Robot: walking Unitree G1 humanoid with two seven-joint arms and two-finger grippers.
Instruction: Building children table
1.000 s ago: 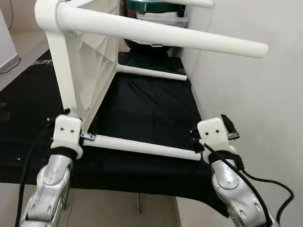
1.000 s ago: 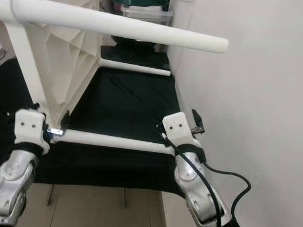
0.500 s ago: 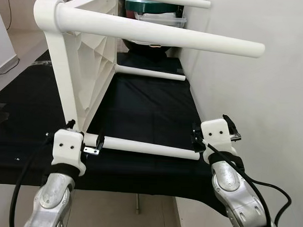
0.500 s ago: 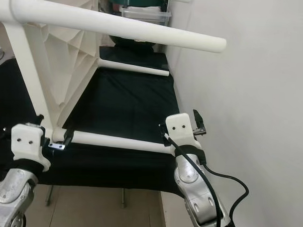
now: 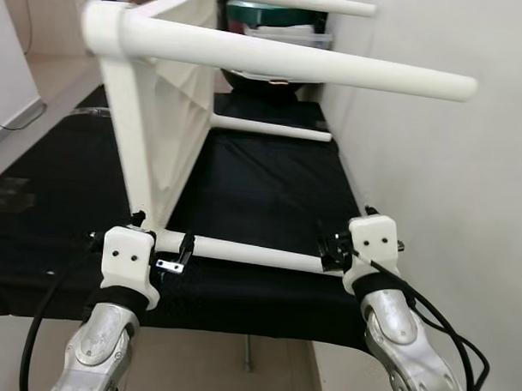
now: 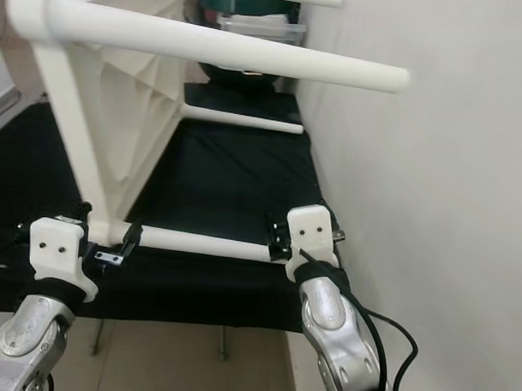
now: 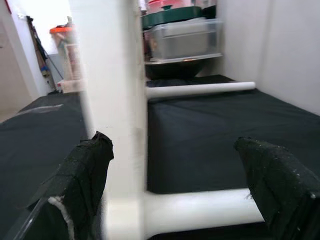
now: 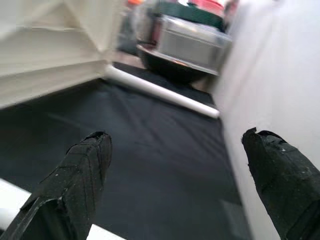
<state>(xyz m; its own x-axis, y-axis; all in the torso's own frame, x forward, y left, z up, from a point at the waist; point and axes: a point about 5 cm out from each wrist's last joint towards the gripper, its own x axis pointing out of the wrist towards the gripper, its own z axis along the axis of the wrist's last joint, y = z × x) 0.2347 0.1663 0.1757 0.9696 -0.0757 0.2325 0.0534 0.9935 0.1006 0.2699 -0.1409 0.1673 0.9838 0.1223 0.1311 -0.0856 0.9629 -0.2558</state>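
A white children's table (image 5: pixel 161 115) lies on its side on a black cloth (image 5: pixel 261 187), its round legs pointing right toward the wall. The near lower leg (image 5: pixel 250 253) rests on the cloth between my two grippers. My left gripper (image 5: pixel 163 237) is open at the corner where this leg meets the tabletop. In the left wrist view its fingers (image 7: pixel 75 195) straddle the corner post (image 7: pixel 117 125). My right gripper (image 5: pixel 345 243) is open at the leg's free end. In the right wrist view its fingers (image 8: pixel 75 190) stand wide apart over the cloth.
A white wall (image 5: pixel 433 167) runs close along the right. Stacked containers (image 5: pixel 280 29) and a dark bowl stand at the back. The upper near leg (image 5: pixel 291 64) juts out overhead. The cloth's front edge (image 5: pixel 239 323) drops to the floor just before me.
The view has shifted a little. My left gripper has moved sideways at the table's corner. My right gripper has moved in to the free end of the near lower leg.
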